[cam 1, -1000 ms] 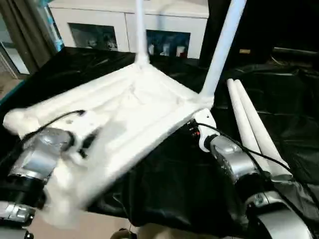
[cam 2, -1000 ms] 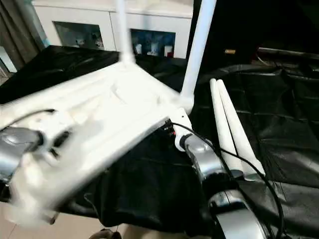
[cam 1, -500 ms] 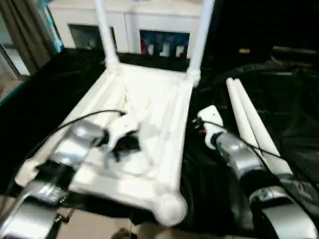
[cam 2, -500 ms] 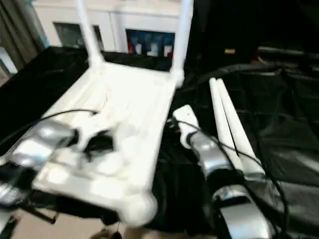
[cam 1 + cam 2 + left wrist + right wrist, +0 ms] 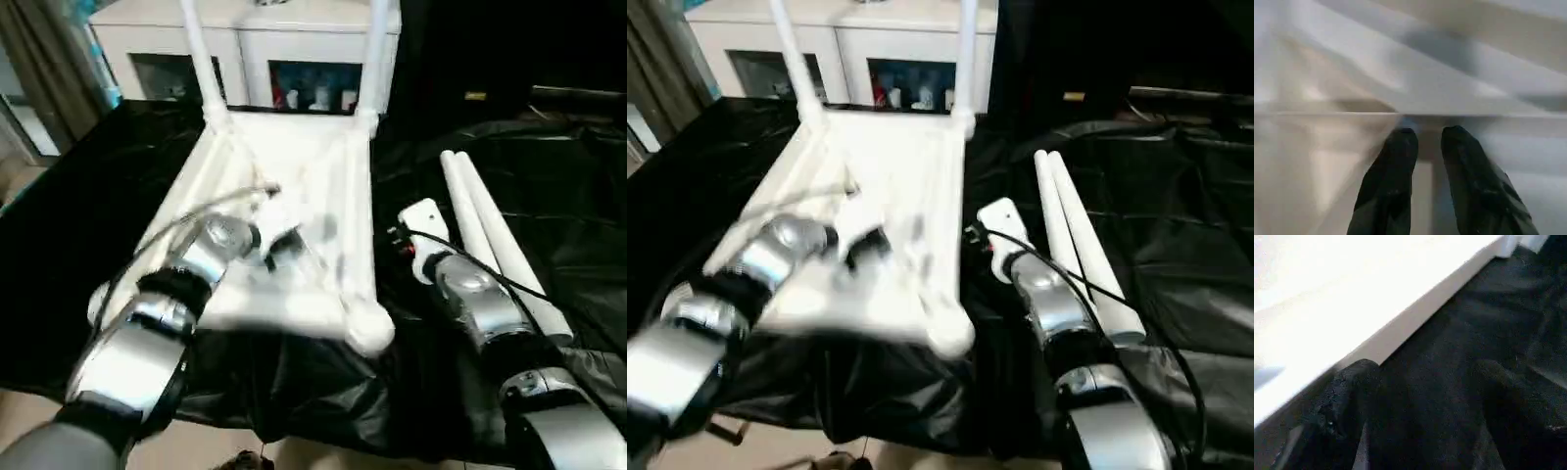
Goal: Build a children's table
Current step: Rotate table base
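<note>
The children's table [image 5: 294,162] lies upside down on the black cloth, ribbed underside up. Two white legs [image 5: 196,49] stand upright in its far corner sockets, and the near right corner socket [image 5: 367,331] holds none. My left gripper [image 5: 1427,139] reaches onto the underside, its black fingers [image 5: 1400,147] a little apart, with a thin white rib crosswise beyond their tips. My right gripper [image 5: 1422,382] is open over the black cloth just beside the top's right edge [image 5: 1400,328], not touching it. Two loose white legs [image 5: 485,240] lie side by side to the right of my right forearm.
The black-draped work table [image 5: 558,166] stretches off to the right. Its front edge drops to the floor [image 5: 196,446] just below the near corner socket. A white cabinet [image 5: 294,24] stands behind it, and a curtain [image 5: 49,59] hangs at the far left.
The table top has swung round with my left gripper and now lies flat and square to me. My right gripper, earlier at the top's corner, now stands clear of its edge.
</note>
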{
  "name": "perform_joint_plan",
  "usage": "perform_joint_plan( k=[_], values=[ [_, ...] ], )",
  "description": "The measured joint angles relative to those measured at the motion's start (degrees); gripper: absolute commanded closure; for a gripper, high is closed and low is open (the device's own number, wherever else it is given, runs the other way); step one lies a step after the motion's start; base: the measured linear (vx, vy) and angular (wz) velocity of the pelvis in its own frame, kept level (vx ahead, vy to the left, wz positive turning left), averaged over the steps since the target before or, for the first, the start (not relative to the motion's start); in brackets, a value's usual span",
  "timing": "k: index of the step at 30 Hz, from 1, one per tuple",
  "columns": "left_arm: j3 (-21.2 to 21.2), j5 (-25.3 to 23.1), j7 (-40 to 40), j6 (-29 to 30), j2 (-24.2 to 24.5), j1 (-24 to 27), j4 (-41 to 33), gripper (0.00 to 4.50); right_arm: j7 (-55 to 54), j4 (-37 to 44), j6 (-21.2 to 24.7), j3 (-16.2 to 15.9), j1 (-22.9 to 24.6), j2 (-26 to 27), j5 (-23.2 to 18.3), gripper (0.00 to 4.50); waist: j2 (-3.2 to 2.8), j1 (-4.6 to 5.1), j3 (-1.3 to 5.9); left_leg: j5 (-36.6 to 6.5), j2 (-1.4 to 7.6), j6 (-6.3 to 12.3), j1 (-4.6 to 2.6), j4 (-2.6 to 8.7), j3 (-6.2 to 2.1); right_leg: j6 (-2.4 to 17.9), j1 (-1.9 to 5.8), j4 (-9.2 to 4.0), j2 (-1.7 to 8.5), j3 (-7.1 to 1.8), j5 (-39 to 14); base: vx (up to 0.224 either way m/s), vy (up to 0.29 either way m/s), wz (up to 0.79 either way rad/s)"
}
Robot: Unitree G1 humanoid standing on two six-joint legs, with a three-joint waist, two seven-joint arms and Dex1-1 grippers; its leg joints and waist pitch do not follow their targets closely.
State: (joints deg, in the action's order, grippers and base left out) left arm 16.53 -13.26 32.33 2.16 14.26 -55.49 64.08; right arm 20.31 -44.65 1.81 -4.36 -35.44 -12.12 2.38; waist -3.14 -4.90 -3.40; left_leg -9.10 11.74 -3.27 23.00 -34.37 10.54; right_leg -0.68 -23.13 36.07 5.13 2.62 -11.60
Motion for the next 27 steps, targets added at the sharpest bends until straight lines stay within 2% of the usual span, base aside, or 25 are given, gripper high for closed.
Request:
perform_joint_plan(
  k=[3,7,9,10,12,14,15,17,19,20,22,25,26,27],
  values=[
    [-1.9,0.1,-5.5,-2.7,-0.2,-1.4,2.1,3.28,-1.4,3.0,0.4,0.8,0.7,-0.3,-0.1,0.99,0.02,-0.21,0.01,0.0,-0.04,0.02,0.04,0.0,0.01,0.0,0.01,-0.08,0.03,0.0,0.0,0.0,0.0,0.0],
    [-3.3,0.6,-9.7,-5.6,-0.6,-1.4,5.0,3.28,-6.1,8.5,4.4,3.1,1.8,-1.0,-0.1,0.99,0.02,-0.44,0.01,0.0,-0.07,0.04,0.07,-0.01,0.0,0.0,0.02,-0.14,0.07,0.0,0.0,0.0,0.0,0.0],
    [-5.0,2.1,-10.5,-7.4,-1.5,-1.3,5.5,3.28,-7.9,11.8,8.8,4.6,2.4,-1.1,-0.2,0.99,-0.01,-0.57,-0.01,0.0,-0.1,0.05,0.08,0.0,0.0,0.0,0.02,-0.14,0.08,0.0,0.0,0.0,0.0,0.0],
    [-6.5,3.3,-11.0,-8.8,-1.9,-1.2,5.2,3.28,-8.3,15.3,12.5,6.0,3.1,-1.1,-1.2,0.99,-0.01,-0.6,-0.01,0.0,-0.09,0.05,0.09,0.0,0.0,0.0,0.02,-0.14,0.08,0.0,0.0,0.0,0.0,0.0],
    [-8.1,4.8,-11.2,-10.3,-1.9,-1.0,3.8,3.15,-8.8,19.3,15.8,7.9,3.9,-1.3,-2.8,0.66,-0.01,-0.58,-0.01,0.0,-0.09,0.05,0.07,0.01,0.0,0.0,0.02,-0.14,0.08,0.01,0.0,0.0,0.0,0.0],
    [-9.8,6.9,-9.8,-11.6,-1.9,-0.5,1.1,3.15,-10.0,23.3,19.7,9.7,4.4,-1.9,-3.4,0.66,0.0,-0.58,0.0,0.0,-0.08,0.05,0.06,0.03,0.0,0.0,0.02,-0.14,0.08,0.01,0.0,0.0,0.0,0.0],
    [-10.3,7.7,-8.1,-11.8,-1.7,0.2,-0.9,3.15,-10.3,25.0,21.8,10.5,4.5,-2.1,-3.8,0.6,-0.01,-0.5,0.0,0.0,-0.08,0.05,0.06,0.03,0.01,0.0,0.01,-0.14,0.08,0.0,0.0,0.0,0.0,0.0],
    [-10.4,11.0,-0.2,-11.2,-1.2,4.7,-9.9,3.15,-11.1,29.3,27.9,12.0,5.3,-2.7,-4.3,0.24,-0.04,-0.39,0.02,0.0,-0.08,0.05,0.02,0.09,0.04,0.0,0.02,-0.17,0.08,-0.02,0.0,0.0,0.0,0.0],
    [-9.2,13.6,6.2,-8.8,-0.5,9.1,-17.4,3.15,-11.3,31.6,33.2,12.9,5.6,-3.2,-4.5,0.23,-0.05,-0.29,0.02,0.0,-0.06,0.04,0.04,0.11,0.06,0.0,-0.04,-0.16,0.06,-0.03,0.0,0.0,0.0,0.0],
    [-8.0,15.3,10.0,-6.2,1.0,12.6,-24.2,3.15,-11.3,33.8,36.8,13.0,6.2,-3.2,-4.7,0.22,0.55,-0.04,-0.13,0.0,-0.05,0.03,-0.16,0.31,0.35,0.0,-0.08,-0.08,0.06,-0.23,0.0,0.0,0.0,0.0],
    [-5.2,19.1,16.4,-0.3,4.0,18.6,-36.3,3.15,-11.4,36.8,45.4,13.1,6.9,-4.4,-4.8,0.11,1.04,-0.17,-0.19,0.0,0.14,-0.02,-0.14,0.33,0.34,0.0,-0.14,-0.03,-0.06,-0.12,-0.1,0.0,0.0,0.0],
    [-2.7,23.4,21.1,6.2,6.9,22.6,-46.3,3.15,-11.4,39.4,53.1,13.1,6.9,-5.4,-4.9,0.11,1.05,-0.35,-0.21,0.0,0.1,-0.07,-0.16,0.33,0.49,0.0,-0.18,-0.02,-0.03,-0.26,-0.1,0.0,0.0,0.0],
    [-2.6,24.4,21.6,7.7,7.4,23.2,-49.1,3.15,-11.4,40.2,54.8,12.8,6.9,-5.4,-5.0,0.11,1.42,-0.28,-0.34,0.1,0.11,-0.09,-0.25,0.4,0.7,0.0,-0.19,0.02,0.03,-0.32,-0.1,0.0,0.0,0.0],
    [-2.5,25.1,22.2,8.5,7.5,23.5,-51.1,3.15,-11.4,40.6,56.1,12.7,7.0,-5.4,-5.0,0.11,1.56,-0.35,-0.32,0.1,0.11,-0.15,-0.29,0.42,0.72,-0.1,-0.17,0.04,0.05,-0.34,-0.1,0.0,0.0,0.0]
  ],
)
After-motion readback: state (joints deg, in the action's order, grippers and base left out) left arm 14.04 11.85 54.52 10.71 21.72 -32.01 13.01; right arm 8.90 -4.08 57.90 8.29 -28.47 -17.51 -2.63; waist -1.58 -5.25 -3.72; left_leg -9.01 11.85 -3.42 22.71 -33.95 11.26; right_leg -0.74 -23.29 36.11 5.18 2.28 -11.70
